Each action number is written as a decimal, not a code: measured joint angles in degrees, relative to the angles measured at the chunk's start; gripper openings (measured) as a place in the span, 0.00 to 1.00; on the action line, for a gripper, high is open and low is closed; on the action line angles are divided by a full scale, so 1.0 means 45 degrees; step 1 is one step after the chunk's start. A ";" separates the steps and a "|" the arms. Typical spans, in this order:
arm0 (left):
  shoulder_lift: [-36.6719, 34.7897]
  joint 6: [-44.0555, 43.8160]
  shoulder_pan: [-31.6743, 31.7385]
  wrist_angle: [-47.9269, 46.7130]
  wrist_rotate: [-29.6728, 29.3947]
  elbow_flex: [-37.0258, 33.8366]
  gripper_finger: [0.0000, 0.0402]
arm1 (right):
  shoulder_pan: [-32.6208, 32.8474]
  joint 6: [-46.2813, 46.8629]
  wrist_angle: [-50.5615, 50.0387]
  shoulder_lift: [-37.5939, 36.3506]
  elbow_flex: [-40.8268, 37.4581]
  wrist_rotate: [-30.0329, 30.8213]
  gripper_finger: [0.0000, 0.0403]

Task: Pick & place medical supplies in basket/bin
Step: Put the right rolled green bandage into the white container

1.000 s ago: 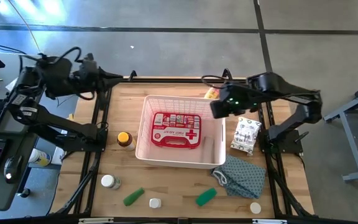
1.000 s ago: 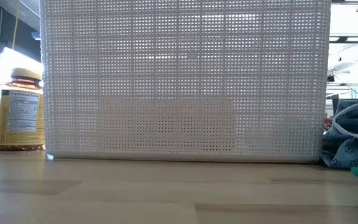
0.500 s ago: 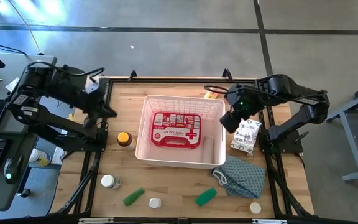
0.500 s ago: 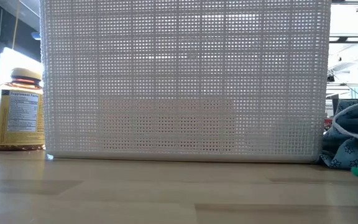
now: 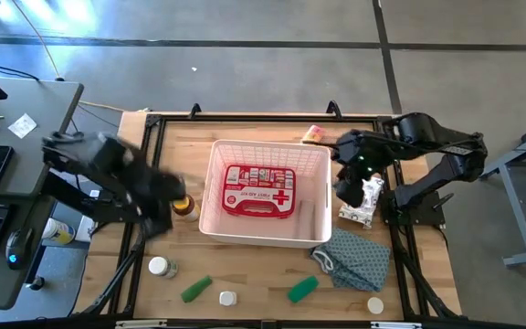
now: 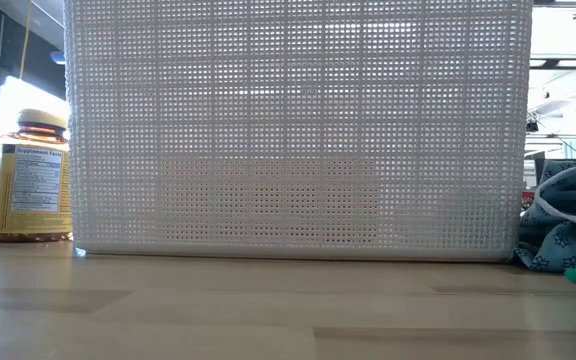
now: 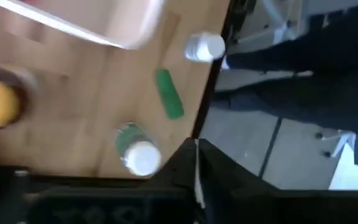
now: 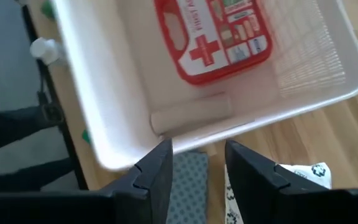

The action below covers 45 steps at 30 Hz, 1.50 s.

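right hand part open, empty, over patterned white pack just beside basket; red first-aid case inside. left hand shut, empty, near amber bottle. risk: descent clips basket rim, shifts it.

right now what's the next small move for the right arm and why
Probably move the right end effector toward the front, over the blue-grey patterned cloth pouch, and open to grasp it. Its fingers stand apart and empty, hovering over the white patterned packet beside the basket, which so far holds the red first-aid case and a pale roll. The left end effector is near the amber bottle.
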 joint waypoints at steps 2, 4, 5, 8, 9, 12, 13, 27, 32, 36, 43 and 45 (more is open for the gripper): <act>0.0270 -0.0905 -0.0864 0.0580 -0.0556 -0.0364 0.22 | 0.0392 0.0012 0.0013 -0.0182 -0.0144 0.0042 0.35; 0.0495 -0.1718 -0.1557 0.0900 -0.1106 -0.0609 0.30 | 0.0762 0.0061 0.0127 -0.0428 -0.0475 0.0222 0.35; 0.0668 -0.2092 -0.1814 0.0977 -0.1356 -0.0700 0.34 | 0.0928 0.0139 0.0229 -0.0563 -0.0709 0.0357 0.35; 0.1518 -0.3065 -0.2103 0.1067 -0.1651 -0.0861 0.47 | 0.1259 0.0514 0.0496 -0.1000 -0.1598 0.0861 0.35; 0.1774 -0.3271 -0.2088 0.1148 -0.1649 -0.0885 0.51 | 0.1333 0.0640 0.0678 -0.1142 -0.1950 0.0910 0.35; 0.2496 -0.3541 -0.2137 0.1626 -0.1546 -0.0881 0.62 | 0.1500 0.1136 0.1554 -0.1576 -0.3205 0.0694 0.35; 0.2791 -0.3544 -0.2157 0.1771 -0.1493 -0.0881 0.65 | 0.1555 0.1360 0.1930 -0.1711 -0.3647 0.0394 0.35; 0.4929 -0.4195 -0.4101 0.2966 -0.2627 -0.1361 0.72 | 0.5138 0.5868 0.5085 -0.2625 -0.6158 0.0255 0.35; 0.4972 -0.5846 -0.4789 0.5191 -0.2669 -0.3175 0.67 | 0.6474 0.5141 0.7931 -0.2530 -0.6112 0.1602 0.35; 0.4972 -0.6978 -0.5010 0.6044 -0.2904 -0.4077 0.66 | 0.6631 0.3757 0.9496 -0.2053 -0.6105 0.1159 0.35; 0.4957 -0.7417 -0.5005 0.6912 -0.2960 -0.4213 0.66 | 0.6610 0.2897 1.0626 -0.0514 -0.6110 0.0267 0.35; 0.4957 -0.7420 -0.5005 0.7301 -0.2960 -0.4213 0.66 | 0.6726 0.2560 1.0829 -0.0057 -0.6110 0.0299 0.35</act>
